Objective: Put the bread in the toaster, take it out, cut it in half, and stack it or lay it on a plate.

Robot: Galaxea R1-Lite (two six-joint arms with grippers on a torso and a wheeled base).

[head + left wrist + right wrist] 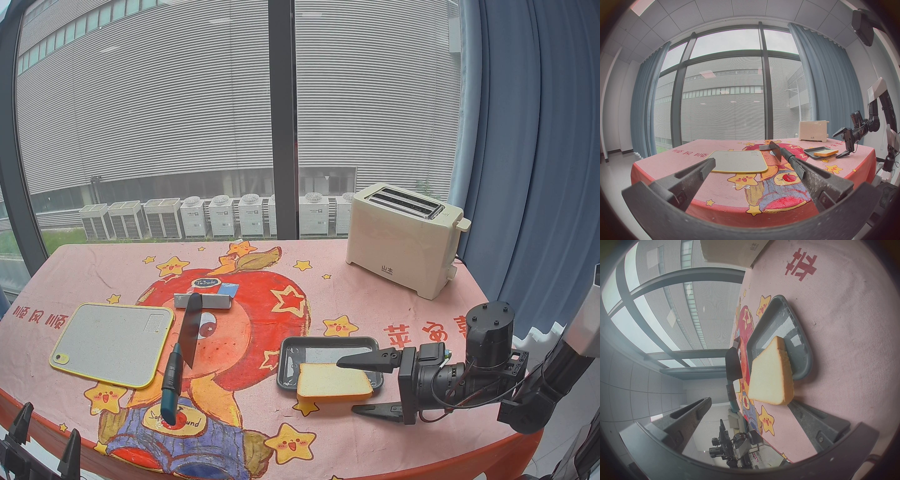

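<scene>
Bread (334, 382): 1 slice, lower ctr-right of head view, lying tilted across the near rim of the dark tray (328, 340), part inside, part over the tablecloth (350, 294). Right gripper (349, 385) sits just right of it, turned sideways, fingers (375, 359) spread wide: one low by the slice's near edge, the other up over the tray. Slice's right end lies between them, not pinched; can't tell if the low finger touches the crust. Left gripper (47, 435) at lower left corner, below the tablecloth's edge, likewise spread, holding nothing.

Handling, my guess: slice is light, soft, spongy, a bit crumbly. Hard squeeze would dent or tear it; held by a corner it'd likely droop. Best taken across the two flat faces near mid-edge w/ a gentle close, so it hangs straight enough for a slot.

Count: 1 slice, 1 tray, 1 toaster (403, 240) w/ 2 slots at upper right; 1 knife (181, 359) and 1 cutting board (112, 342) at left; 1 small grey block (215, 301) at the blade's tip.
</scene>
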